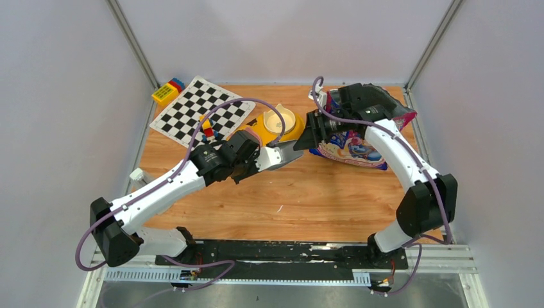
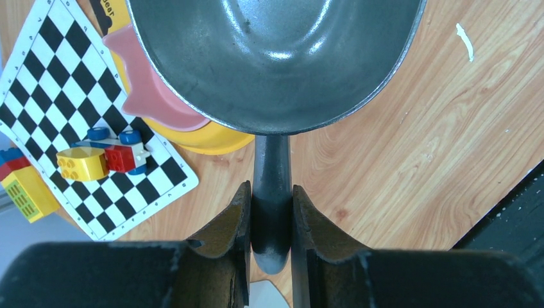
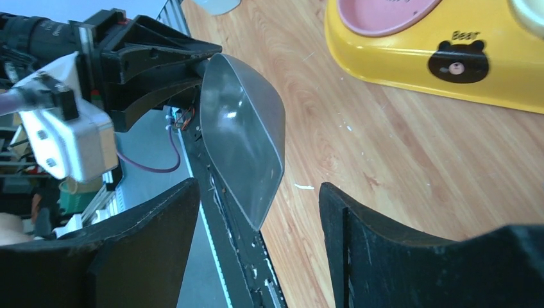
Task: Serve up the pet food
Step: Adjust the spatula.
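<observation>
My left gripper (image 2: 271, 192) is clamped on the handle of the grey plastic scoop (image 2: 276, 58), one finger pressed against each side of the stem. The scoop's bowl is empty and hangs over the wooden bench (image 1: 308, 199), just beside the yellow double-bowl feeder (image 3: 410, 70). My right gripper (image 3: 258, 186) is open and closing on the edge of the scoop's bowl. It is at the left end of the glossy blue-and-pink bag (image 1: 356, 149), which lies toward the right rear of the bench.

I see no loose pet food: none in the scoop, and none in what shows of the feeder's pink bowl. I judge it is all inside that bag. My own arm covers the bag's mouth, so I cannot tell whether it is open.

The kibble should be small, hard, dry and light. It will pour, roll and bounce, so it travels in the scoop, held level, and is not pinched. The bag looks like thin, slick film, limp and apt to crumple or slide. I would pinch a flat fold at its top edge firmly, to hold the mouth open for the scoop.
</observation>
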Motion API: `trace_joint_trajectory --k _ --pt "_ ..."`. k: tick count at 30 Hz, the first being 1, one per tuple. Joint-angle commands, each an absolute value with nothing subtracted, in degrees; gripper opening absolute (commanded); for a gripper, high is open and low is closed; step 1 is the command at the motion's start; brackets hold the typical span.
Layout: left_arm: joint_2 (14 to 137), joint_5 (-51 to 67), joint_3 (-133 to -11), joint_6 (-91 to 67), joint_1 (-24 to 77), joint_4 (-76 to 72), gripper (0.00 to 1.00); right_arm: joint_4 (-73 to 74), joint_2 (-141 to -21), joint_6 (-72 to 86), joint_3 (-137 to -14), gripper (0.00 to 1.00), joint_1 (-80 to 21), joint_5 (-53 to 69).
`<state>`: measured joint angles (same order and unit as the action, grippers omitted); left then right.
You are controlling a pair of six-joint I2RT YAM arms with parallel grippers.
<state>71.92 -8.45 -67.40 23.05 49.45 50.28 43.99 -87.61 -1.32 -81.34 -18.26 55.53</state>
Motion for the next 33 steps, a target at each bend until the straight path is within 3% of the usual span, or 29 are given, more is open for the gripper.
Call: trace_joint_trajectory --k 1,6,13,18,20,22,24,25,27,30,33 --pt "70.4 -7.8 -69.9 22.6 49.1 48.2 0.00 44.3 -91.6 -1.0 -82.3 0.69 -22.2 56.4" --pt "70.2 -7.6 -70.1 22.5 48.9 48.1 0.00 44.6 -95.6 -1.4 -82.6 0.65 -25.9 55.6" --pt "69.2 -7.0 -69.5 22.1 48.7 47.5 0.00 46.8 -99.2 -1.4 -85.9 0.31 -26.7 59.0" --pt "68.5 -7.4 -69.0 21.9 48.6 47.0 0.00 47.3 -99.3 -1.3 -85.9 0.19 -26.6 60.3" --pt "68.3 -7.4 -68.9 21.7 48.6 46.8 0.00 47.4 -99.3 -1.3 -86.2 0.07 -26.6 60.3" --pt "68.2 -7.5 -69.0 21.6 48.6 46.7 0.13 47.8 -99.4 -1.5 -86.8 0.00 -26.6 60.0" --pt "68.0 -7.7 -69.0 21.5 48.6 46.6 0.42 48.5 -99.1 -2.0 -87.7 0.00 -26.6 59.0" --pt "67.7 -7.8 -69.1 21.5 48.4 46.5 0.65 48.9 -98.9 -2.3 -88.3 0.00 -26.4 58.6" --pt "67.0 -7.7 -69.1 21.4 47.7 46.3 0.83 49.8 -98.5 -2.9 -89.6 0.00 -26.0 58.3" --pt "65.3 -6.2 -70.0 21.4 44.6 46.1 0.97 50.3 -97.6 -3.4 -91.4 0.00 -24.7 58.3" --pt "63.9 2.8 -73.0 21.9 39.6 47.1 1.00 50.4 -96.8 -4.4 -92.9 0.00 -23.5 57.4"
